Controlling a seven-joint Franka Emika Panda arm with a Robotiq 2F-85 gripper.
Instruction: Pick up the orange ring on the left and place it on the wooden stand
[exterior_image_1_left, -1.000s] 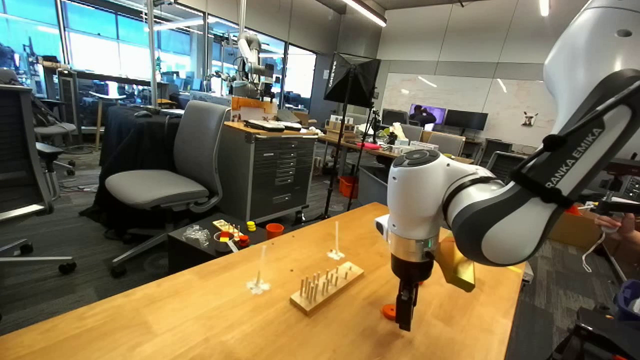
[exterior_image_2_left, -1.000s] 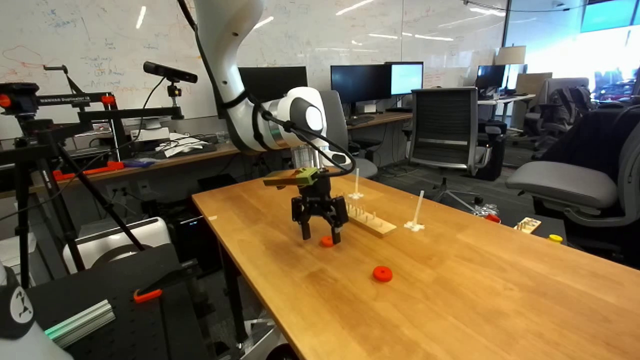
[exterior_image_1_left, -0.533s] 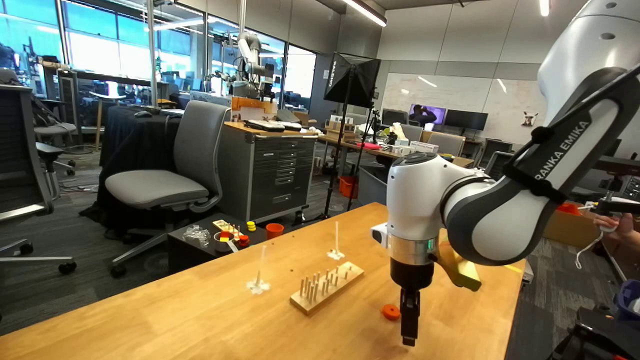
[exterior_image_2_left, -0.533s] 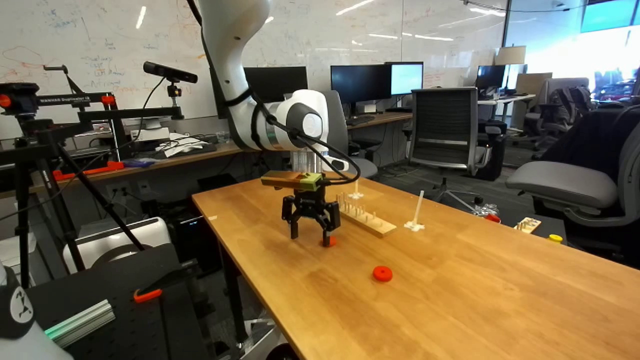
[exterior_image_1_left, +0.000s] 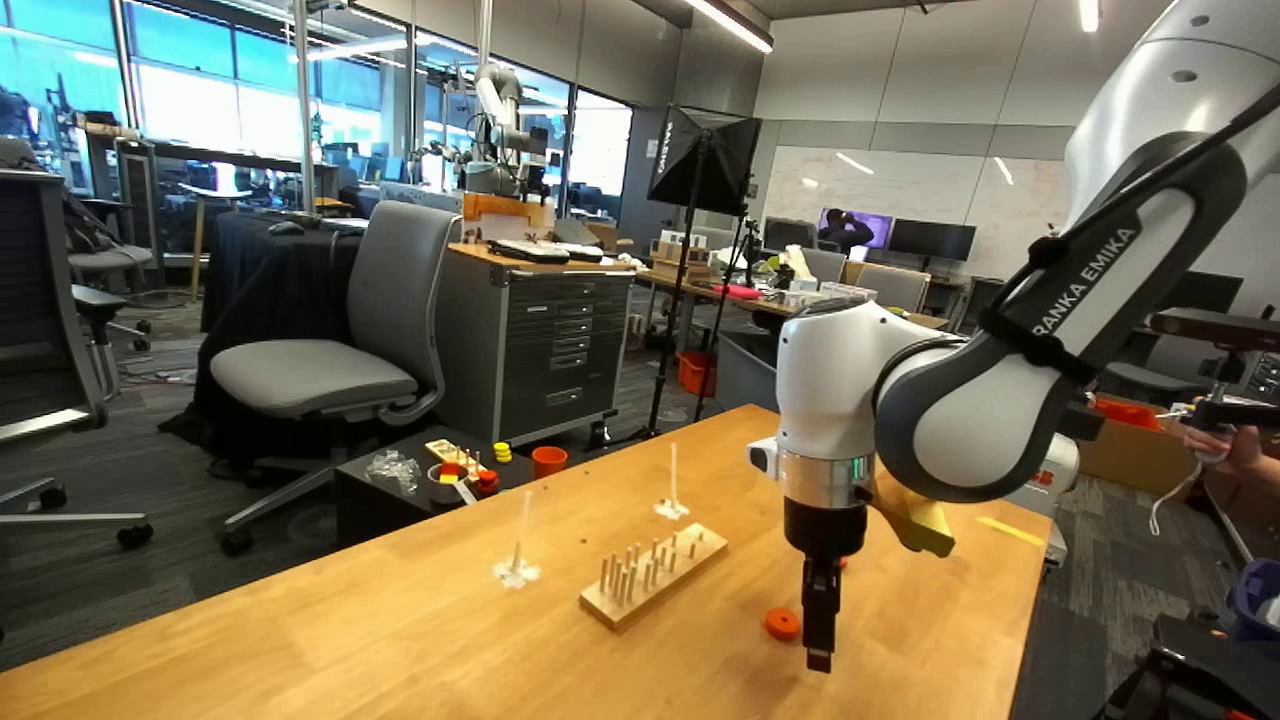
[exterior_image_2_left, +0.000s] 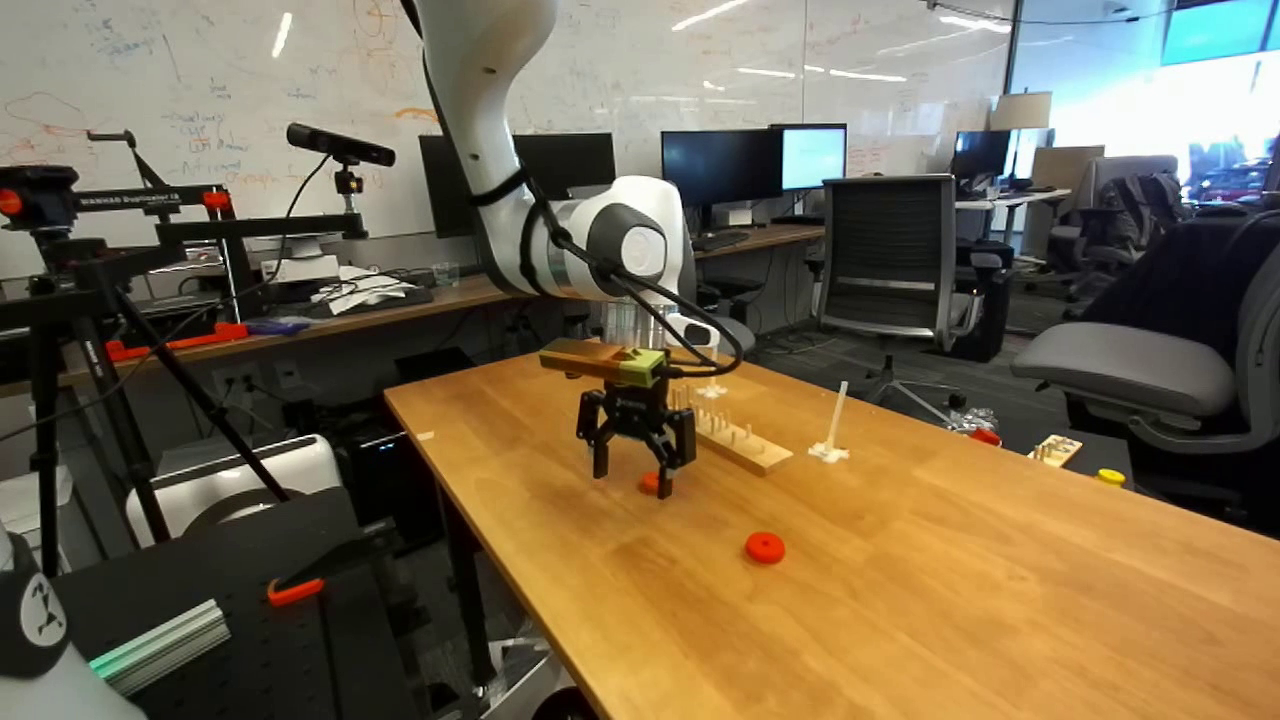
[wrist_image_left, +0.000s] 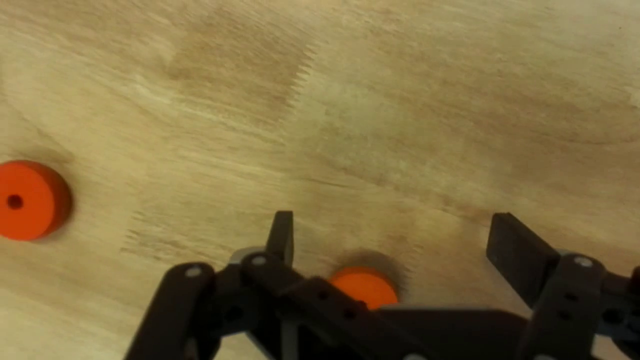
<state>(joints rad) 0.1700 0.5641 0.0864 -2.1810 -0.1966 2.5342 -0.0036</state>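
Note:
Two flat orange rings lie on the table. One ring (exterior_image_1_left: 782, 624) sits just beside my gripper and is the left one in both exterior views; it is partly behind a finger in an exterior view (exterior_image_2_left: 650, 484) and half covered by the gripper in the wrist view (wrist_image_left: 365, 286). The second ring (exterior_image_2_left: 765, 547) lies farther off, at the left edge of the wrist view (wrist_image_left: 25, 200). The wooden stand (exterior_image_1_left: 666, 592), a pale base with thin pegs, lies flat beyond the ring; it also shows in an exterior view (exterior_image_2_left: 762, 457). My gripper (exterior_image_2_left: 632, 480) is open and empty, low over the table (wrist_image_left: 390, 215).
Two tall thin pegs (exterior_image_1_left: 520, 540) (exterior_image_1_left: 673, 480) stand on the table with white patches at their feet, behind the stand. A low black side table (exterior_image_1_left: 370, 510) beyond the edge holds another pegged base, yellow pieces and red items.
My gripper first shifted away from the stand and down, then rose slightly and moved a little back. It stays open. The rings and the stand have not moved.

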